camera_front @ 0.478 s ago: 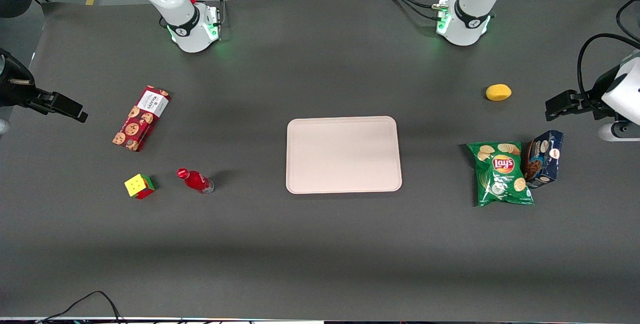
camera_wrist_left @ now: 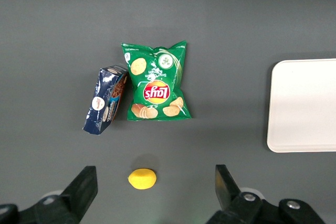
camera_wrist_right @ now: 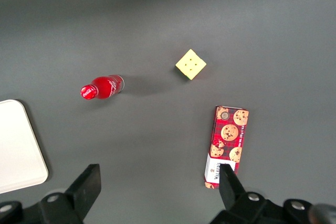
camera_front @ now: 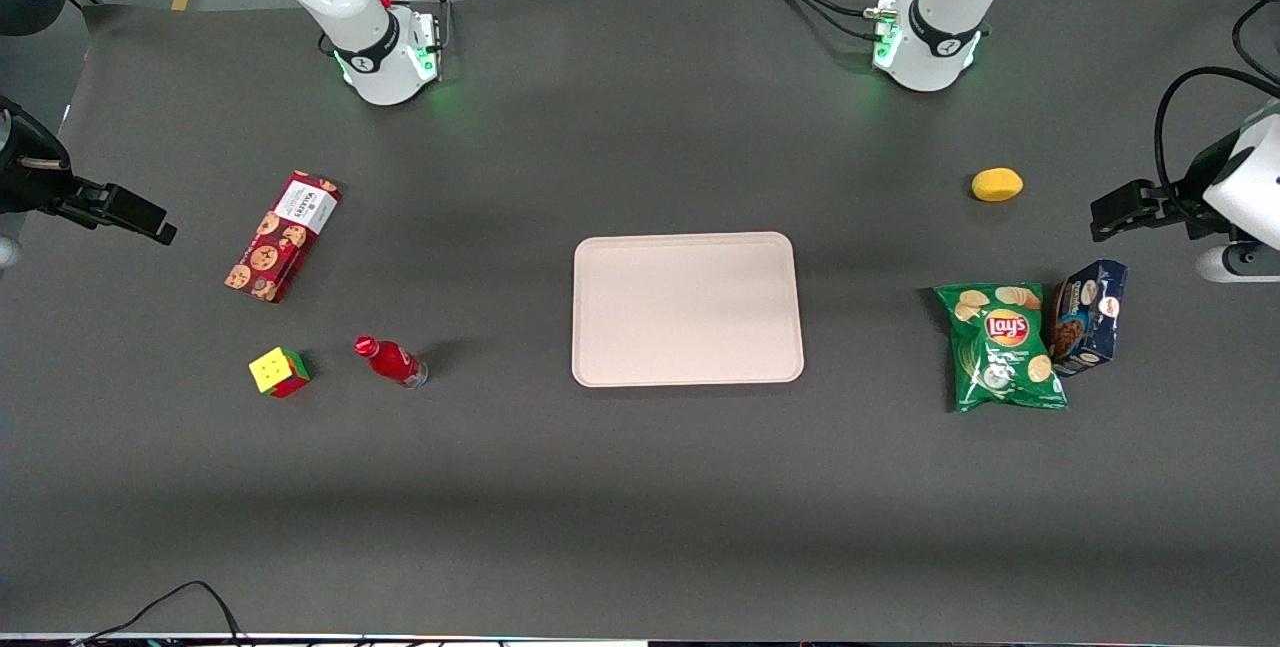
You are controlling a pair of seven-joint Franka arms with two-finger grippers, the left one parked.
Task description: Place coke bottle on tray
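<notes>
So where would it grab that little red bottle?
Probably around the red body, coming from above: the coke bottle appears to lie on its side on the table, clear of the cube. The gripper, fingers open, hangs at the working arm's end, nowhere near it yet.

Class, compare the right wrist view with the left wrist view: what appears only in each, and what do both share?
Only the right wrist view shows the coke bottle, on its side on the table, the colourful cube, the red cookie box and the working gripper, fingers open, high above the table. Only the left wrist view shows the green chips bag, blue box and yellow object. Both show part of the tray.
</notes>
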